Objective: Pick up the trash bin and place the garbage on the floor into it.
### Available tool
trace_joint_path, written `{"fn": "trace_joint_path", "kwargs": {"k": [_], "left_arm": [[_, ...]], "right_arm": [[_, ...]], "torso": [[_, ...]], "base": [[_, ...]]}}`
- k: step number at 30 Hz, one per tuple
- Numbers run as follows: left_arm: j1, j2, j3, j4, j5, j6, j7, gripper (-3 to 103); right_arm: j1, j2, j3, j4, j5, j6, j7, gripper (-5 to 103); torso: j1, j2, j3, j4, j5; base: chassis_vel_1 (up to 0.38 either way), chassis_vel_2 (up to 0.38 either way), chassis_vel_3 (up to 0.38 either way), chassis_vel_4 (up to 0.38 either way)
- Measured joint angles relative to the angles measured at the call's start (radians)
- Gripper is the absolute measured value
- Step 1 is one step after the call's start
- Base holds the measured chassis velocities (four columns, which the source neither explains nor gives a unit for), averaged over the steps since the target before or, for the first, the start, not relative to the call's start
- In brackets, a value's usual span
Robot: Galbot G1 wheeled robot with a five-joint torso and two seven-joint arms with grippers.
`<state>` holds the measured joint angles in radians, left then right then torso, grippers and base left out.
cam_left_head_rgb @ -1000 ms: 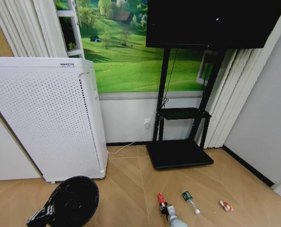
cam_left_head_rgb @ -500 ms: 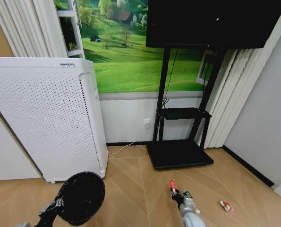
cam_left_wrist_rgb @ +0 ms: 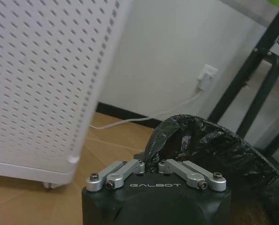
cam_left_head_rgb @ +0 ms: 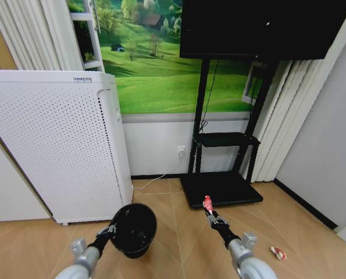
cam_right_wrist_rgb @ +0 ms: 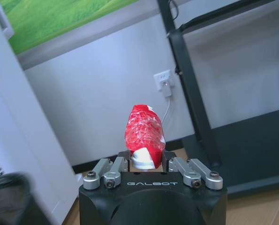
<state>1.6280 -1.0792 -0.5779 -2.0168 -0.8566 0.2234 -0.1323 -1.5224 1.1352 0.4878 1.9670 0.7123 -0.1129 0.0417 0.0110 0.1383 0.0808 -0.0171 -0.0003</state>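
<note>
The trash bin (cam_left_head_rgb: 134, 229), small, round and black with a bag liner, hangs above the wood floor left of centre in the head view. My left gripper (cam_left_head_rgb: 110, 230) is shut on its near rim; the left wrist view shows the fingers (cam_left_wrist_rgb: 125, 169) pinching the liner edge of the bin (cam_left_wrist_rgb: 214, 150). My right gripper (cam_left_head_rgb: 213, 216) is held up to the right of the bin, shut on one piece of garbage, a crumpled red-and-white wrapper (cam_left_head_rgb: 207, 203) that stands up between the pads (cam_right_wrist_rgb: 145, 133). A red-and-white wrapper (cam_left_head_rgb: 278, 253) lies on the floor at the right.
A tall white perforated appliance (cam_left_head_rgb: 56, 145) stands at the left against the wall. A black TV stand with a flat base (cam_left_head_rgb: 219, 189) is behind the held wrapper. A wall socket (cam_left_head_rgb: 181, 150) with a white cable sits between them. Curtains and a grey wall close the right side.
The left arm has reached forward and a little down, the right arm up. The bin moved right and away from me in the left gripper. The held red-and-white wrapper rose off the floor in the right gripper.
</note>
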Motion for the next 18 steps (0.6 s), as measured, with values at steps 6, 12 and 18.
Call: {"fn": "trace_joint_path", "kwargs": {"k": [6, 12, 18], "left_arm": [[-0.231, 0.033, 0.238, 0.165, -0.038, -0.018, 0.033, 7], [-0.338, 0.003, 0.413, 0.290, -0.020, -0.033, 0.083, 7], [-0.479, -0.058, 0.588, 0.387, -0.036, -0.059, 0.136, 7]], "right_arm": [[-0.080, 0.015, -0.044, 0.090, -0.054, -0.002, -0.017, 33], [-0.082, -0.050, -0.143, 0.120, -0.125, 0.030, -0.074, 33], [-0.155, -0.048, -0.129, 0.134, -0.167, 0.081, -0.157, 33]], "torso": [[0.000, 0.000, 0.000, -0.0001, 0.0002], [0.000, 0.000, 0.000, 0.0015, 0.0005], [0.000, 0.000, 0.000, 0.0000, 0.0004]], "base": [[0.000, 0.000, 0.000, 0.000], [0.000, 0.000, 0.000, 0.000], [0.000, 0.000, 0.000, 0.000]]}}
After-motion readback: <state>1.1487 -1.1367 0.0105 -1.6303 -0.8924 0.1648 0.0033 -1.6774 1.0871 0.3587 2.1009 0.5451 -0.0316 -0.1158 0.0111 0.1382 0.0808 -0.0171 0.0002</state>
